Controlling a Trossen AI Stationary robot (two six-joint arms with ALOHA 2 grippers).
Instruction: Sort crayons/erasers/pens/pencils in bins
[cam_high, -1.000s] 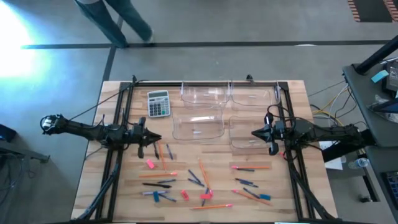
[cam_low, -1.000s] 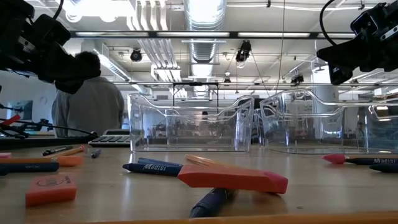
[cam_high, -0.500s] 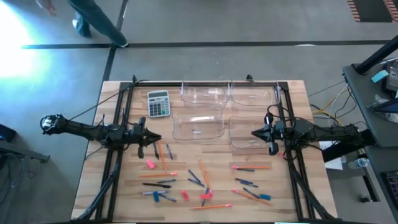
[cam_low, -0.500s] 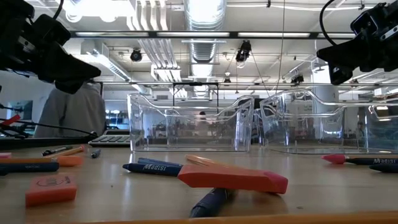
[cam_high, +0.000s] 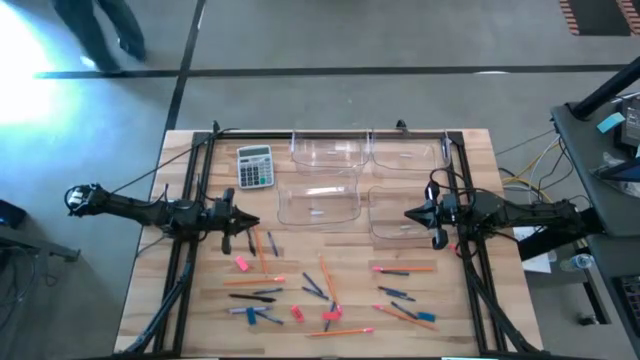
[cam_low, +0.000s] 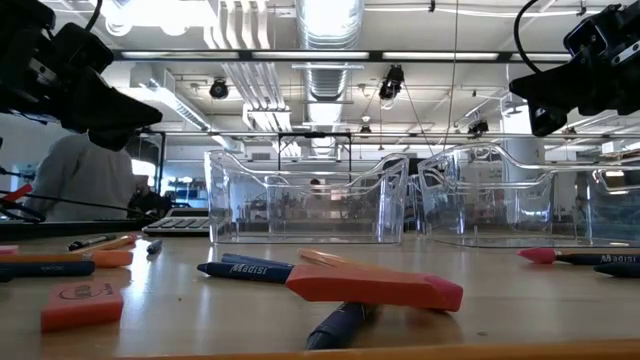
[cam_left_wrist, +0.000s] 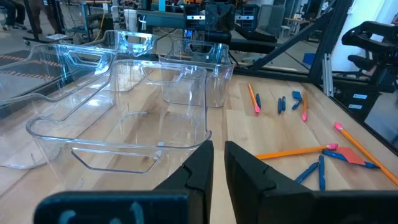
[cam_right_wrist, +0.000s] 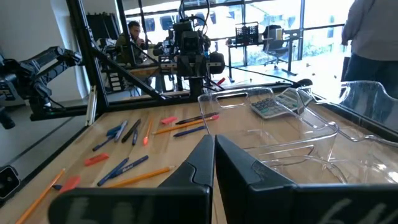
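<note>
Both dark grippers, left (cam_high: 250, 221) and right (cam_high: 410, 213), are held closed and empty. The long orange pencils (cam_high: 327, 280) lie scattered near the four clear plastic bins (cam_high: 318, 203); neighbouring items could be nudged during picking.

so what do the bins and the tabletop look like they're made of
The bins look like clear glossy plastic: the wood shows straight through them and their rims catch highlights. The tabletop looks like pale wood in joined strips, with visible grain and a smooth, slightly satin finish; solid or veneer can't be told.
</note>
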